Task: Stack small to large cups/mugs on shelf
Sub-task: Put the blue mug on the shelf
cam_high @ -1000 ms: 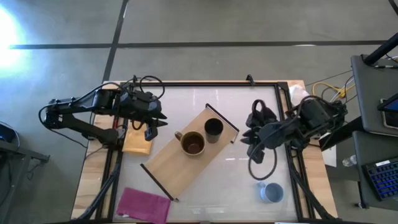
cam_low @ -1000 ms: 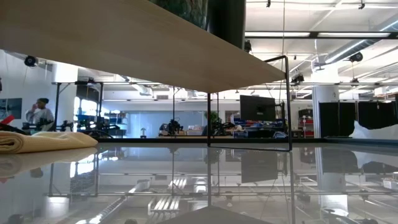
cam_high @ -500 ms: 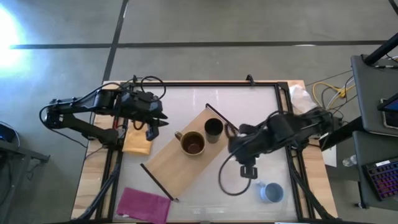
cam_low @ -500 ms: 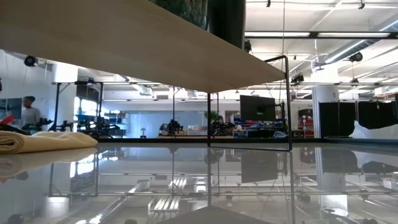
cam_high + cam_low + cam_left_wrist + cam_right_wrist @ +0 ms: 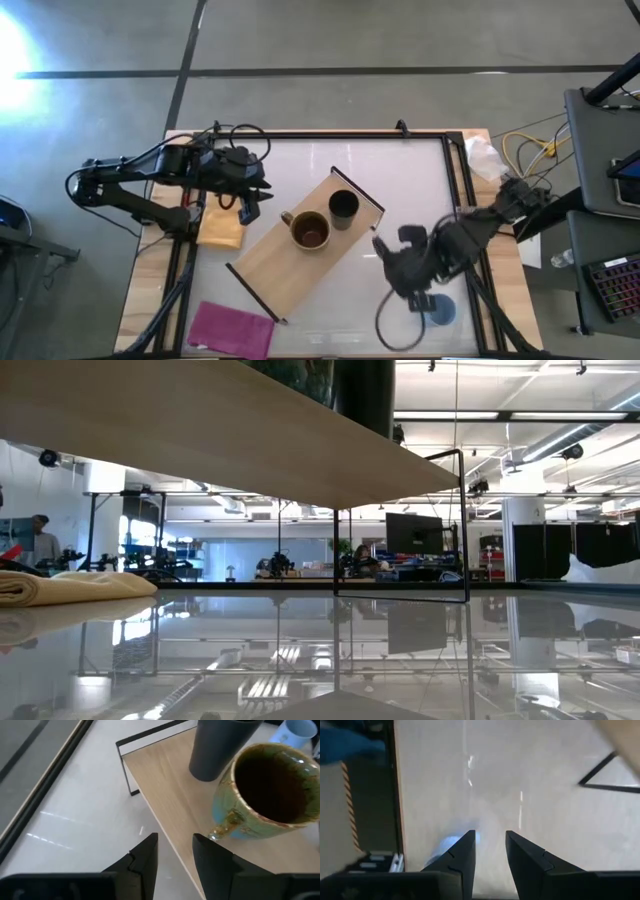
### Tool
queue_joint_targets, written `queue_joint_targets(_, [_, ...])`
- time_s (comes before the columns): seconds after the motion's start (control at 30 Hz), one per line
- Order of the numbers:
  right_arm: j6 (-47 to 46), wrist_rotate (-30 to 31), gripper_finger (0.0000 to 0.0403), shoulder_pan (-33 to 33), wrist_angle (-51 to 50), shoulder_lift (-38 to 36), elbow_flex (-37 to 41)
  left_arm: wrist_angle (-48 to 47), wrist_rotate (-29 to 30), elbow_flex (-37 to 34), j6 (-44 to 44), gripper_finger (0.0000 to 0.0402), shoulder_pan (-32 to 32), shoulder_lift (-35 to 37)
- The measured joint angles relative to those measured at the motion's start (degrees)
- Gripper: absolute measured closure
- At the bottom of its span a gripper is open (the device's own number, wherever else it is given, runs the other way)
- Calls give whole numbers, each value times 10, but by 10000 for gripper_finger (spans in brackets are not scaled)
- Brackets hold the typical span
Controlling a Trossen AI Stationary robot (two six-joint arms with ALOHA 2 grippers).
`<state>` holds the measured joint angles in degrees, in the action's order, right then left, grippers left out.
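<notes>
The shelf [image 5: 305,245] is a light-wood board lying slantwise mid-table, with black rails at its short ends. On it stand the mustard-brown mug [image 5: 310,231] and the narrow black cup [image 5: 343,207], both upright. The light blue-grey mug [image 5: 439,310] stands on the table by the near right corner. My right gripper [image 5: 405,272] [image 5: 490,852] is open, beside and above that mug [image 5: 447,847], touching nothing. My left gripper [image 5: 250,196] [image 5: 175,855] is open, off the shelf's left side, facing the brown mug [image 5: 265,790] and black cup [image 5: 220,745].
A folded orange cloth [image 5: 221,228] lies at the table's left edge, and a magenta cloth [image 5: 232,328] near the near left corner. The low view shows the shelf's underside [image 5: 200,430] and one rail [image 5: 400,525]. Bare white tabletop lies between the shelf and the right edge.
My right arm has swung from beside the shelf's right end toward the table's near edge, coming down by the blue-grey mug. Its cable loop trails along behind it. The cups and the shelf have stayed where they were.
</notes>
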<state>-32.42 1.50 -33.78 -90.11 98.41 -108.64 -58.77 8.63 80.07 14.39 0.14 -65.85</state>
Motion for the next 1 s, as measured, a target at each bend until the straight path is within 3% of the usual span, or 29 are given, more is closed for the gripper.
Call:
queue_joint_targets(0.27, [-8, -9, 303, -40, 1, 19, 44, 9, 4, 0, -2, 294, 0, -27])
queue_joint_targets(0.6, [-231, -92, 300, -114, 2, -38, 158, 9, 3, 0, -3, 294, 0, -42])
queue_joint_targets(0.8, [-323, -109, 255, -140, 3, -57, 199, 5, 5, 0, -3, 294, 0, -29])
queue_joint_targets(1.0, [-351, -101, 211, -151, 36, -50, 234, -17, 13, 1, -3, 294, 0, -11])
